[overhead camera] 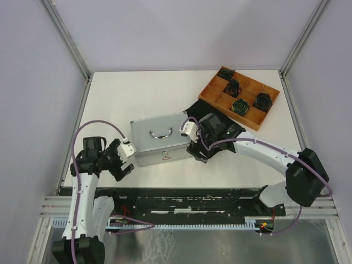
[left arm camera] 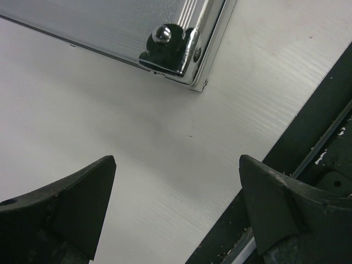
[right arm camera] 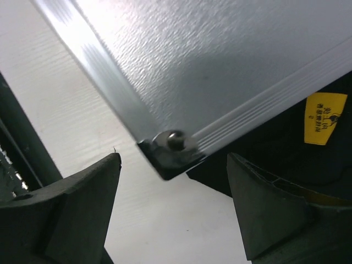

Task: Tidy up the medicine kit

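The left gripper hovers at the 8 o'clock corner of the medicine kit. Its fingers are spread wide and released, grasping nothing, with the tips short of the case. The kit lies shut in the middle of the table, handle up and sticker side facing 6 o'clock. At the kit's 4 o'clock corner the right gripper has its fingers parted and holds nothing, the metal corner just ahead of them. An orange divided tray sits at 1 o'clock.
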You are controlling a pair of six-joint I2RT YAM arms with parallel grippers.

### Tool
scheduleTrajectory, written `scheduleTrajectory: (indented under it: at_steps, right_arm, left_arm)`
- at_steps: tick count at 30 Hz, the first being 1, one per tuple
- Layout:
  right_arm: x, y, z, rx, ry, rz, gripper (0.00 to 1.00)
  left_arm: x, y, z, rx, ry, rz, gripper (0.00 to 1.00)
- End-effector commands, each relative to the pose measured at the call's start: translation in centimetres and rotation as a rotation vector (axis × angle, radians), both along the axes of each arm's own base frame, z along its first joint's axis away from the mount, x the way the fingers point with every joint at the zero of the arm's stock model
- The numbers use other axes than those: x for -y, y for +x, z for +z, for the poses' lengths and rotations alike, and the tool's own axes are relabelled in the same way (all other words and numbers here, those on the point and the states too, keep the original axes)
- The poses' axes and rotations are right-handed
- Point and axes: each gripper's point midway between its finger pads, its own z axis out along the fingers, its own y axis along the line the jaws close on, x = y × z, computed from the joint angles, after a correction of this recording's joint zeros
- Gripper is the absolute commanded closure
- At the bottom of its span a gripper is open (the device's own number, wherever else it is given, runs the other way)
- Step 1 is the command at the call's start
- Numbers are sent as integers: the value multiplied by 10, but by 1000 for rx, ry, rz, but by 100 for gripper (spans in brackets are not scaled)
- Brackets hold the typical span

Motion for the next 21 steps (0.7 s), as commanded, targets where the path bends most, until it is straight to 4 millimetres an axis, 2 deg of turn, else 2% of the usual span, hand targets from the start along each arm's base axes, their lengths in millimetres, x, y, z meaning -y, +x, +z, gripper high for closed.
scheduleTrajectory:
  at_steps: [1,9,16,21]
  right_arm:
    - [-25,43,36,157,74,-66,14]
    - [-43,78,49,204,77,-129,19]
    - [-42,130,59,252,47,-223,21]
    - [-40,168,69,272,59,-276,22]
  left_arm:
    - [-2,23,0,76,16,-29,0]
    - [14,42,-1,58,-62,-16,3]
    - [36,52,-12,25,-57,-35,7]
    - [57,53,-7,40,-88,-75,8]
